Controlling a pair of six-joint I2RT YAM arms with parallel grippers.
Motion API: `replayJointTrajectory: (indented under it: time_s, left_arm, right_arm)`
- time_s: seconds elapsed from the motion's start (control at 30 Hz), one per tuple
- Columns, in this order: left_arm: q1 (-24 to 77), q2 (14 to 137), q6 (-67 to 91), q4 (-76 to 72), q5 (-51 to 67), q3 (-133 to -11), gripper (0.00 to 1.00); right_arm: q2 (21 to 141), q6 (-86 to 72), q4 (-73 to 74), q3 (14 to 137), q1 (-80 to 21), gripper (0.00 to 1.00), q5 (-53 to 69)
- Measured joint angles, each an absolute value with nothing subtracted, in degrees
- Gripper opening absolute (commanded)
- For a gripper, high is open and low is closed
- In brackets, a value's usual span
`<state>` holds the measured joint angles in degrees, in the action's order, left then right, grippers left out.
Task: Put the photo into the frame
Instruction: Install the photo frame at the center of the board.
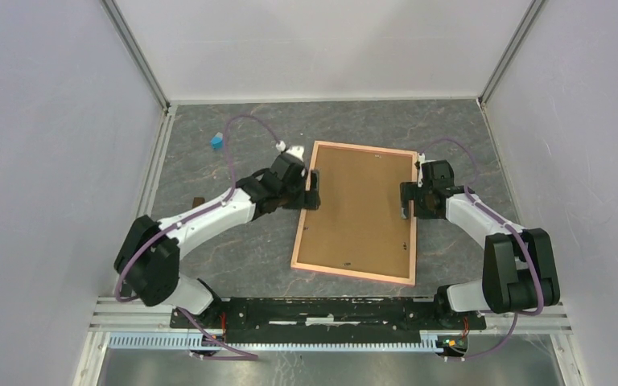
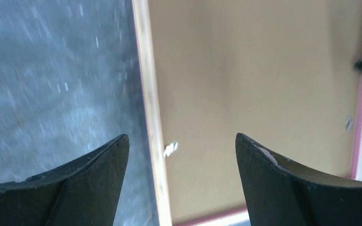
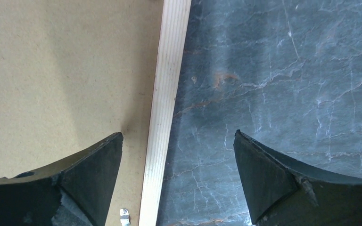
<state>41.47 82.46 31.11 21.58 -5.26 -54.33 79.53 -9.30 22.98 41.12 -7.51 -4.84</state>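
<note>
The frame (image 1: 306, 217) lies flat on the table, back side up, its salmon-pink rim around a plain brown backing board (image 1: 360, 207). The photo is hidden. My left gripper (image 1: 312, 190) is open and straddles the frame's left rim (image 2: 148, 108), one finger over the table, one over the board. My right gripper (image 1: 407, 201) is open and straddles the right rim (image 3: 167, 94) the same way. Neither holds anything. The left wrist view is blurred.
A small blue object (image 1: 217, 141) lies at the back left of the dark marbled table (image 1: 233, 249). Small metal tabs sit along the board's edges (image 3: 125, 216). White walls enclose the table on three sides.
</note>
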Motion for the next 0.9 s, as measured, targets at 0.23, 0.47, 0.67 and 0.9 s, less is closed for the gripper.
replayJointTrajectory:
  time_s: [0.23, 0.47, 0.67, 0.9]
  left_arm:
    - [41.2, 99.5, 25.9, 22.9, -14.1, -74.6, 0.9]
    - [39.4, 111.0, 23.2, 26.5, -15.0, -81.9, 0.88]
    - [37.7, 116.0, 21.5, 28.4, -15.0, -86.9, 0.69]
    - [35.4, 120.9, 21.5, 28.9, -14.9, -90.8, 0.71]
  right_arm:
    - [80.1, -9.2, 18.4, 41.0, -7.5, 0.65, -3.9]
    - [81.1, -8.6, 15.9, 39.6, -7.5, 0.4, -1.9]
    - [81.4, -8.7, 14.9, 39.5, -7.5, 0.33, -0.8]
    - [81.6, -8.7, 14.7, 39.5, -7.4, 0.28, -0.4]
